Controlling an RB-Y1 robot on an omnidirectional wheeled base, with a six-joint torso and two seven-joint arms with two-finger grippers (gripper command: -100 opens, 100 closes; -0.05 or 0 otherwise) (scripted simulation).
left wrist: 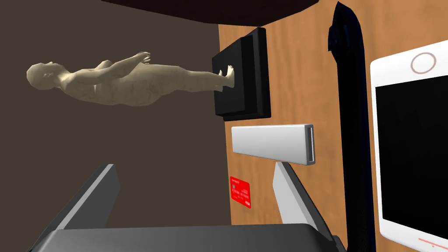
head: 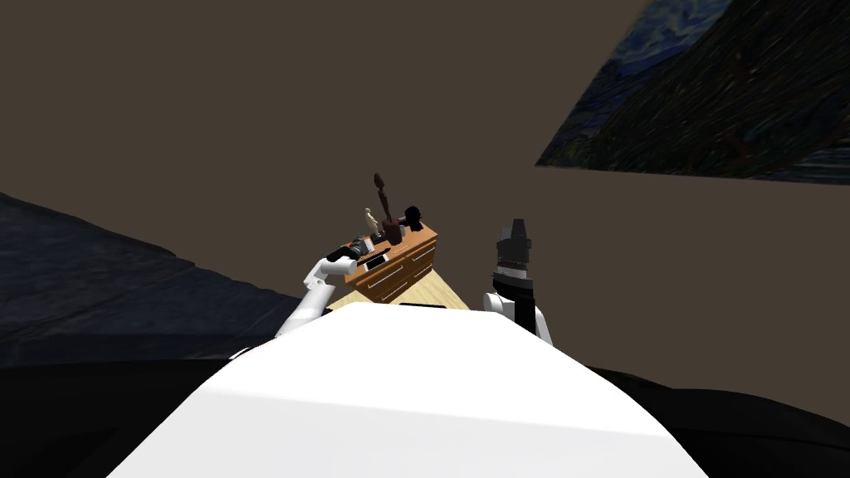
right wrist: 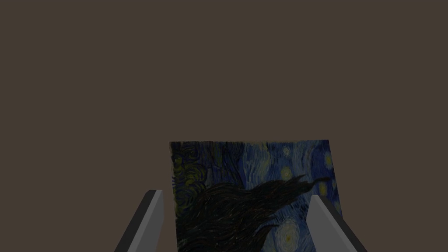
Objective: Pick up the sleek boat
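Observation:
A long, narrow dark blue hull, the sleek boat (left wrist: 350,131), lies on the wooden dresser top (left wrist: 297,65) between a silver bar (left wrist: 273,143) and a white tablet (left wrist: 411,144). My left gripper (left wrist: 197,188) hovers open over the dresser's edge, nothing between its fingers; one fingertip (left wrist: 284,175) is close to the silver bar, and the boat lies just outside that finger. In the head view the left gripper (head: 359,247) reaches over the near end of the dresser (head: 398,265). My right gripper (right wrist: 238,218) is open and empty, raised at my right side (head: 515,236).
A beige human figurine (left wrist: 113,83) stands on a black base (left wrist: 245,74) beyond the silver bar. A small red card (left wrist: 240,192) lies near the top's edge. A tall brown sculpture (head: 383,207) and a black object (head: 412,216) stand further along the dresser.

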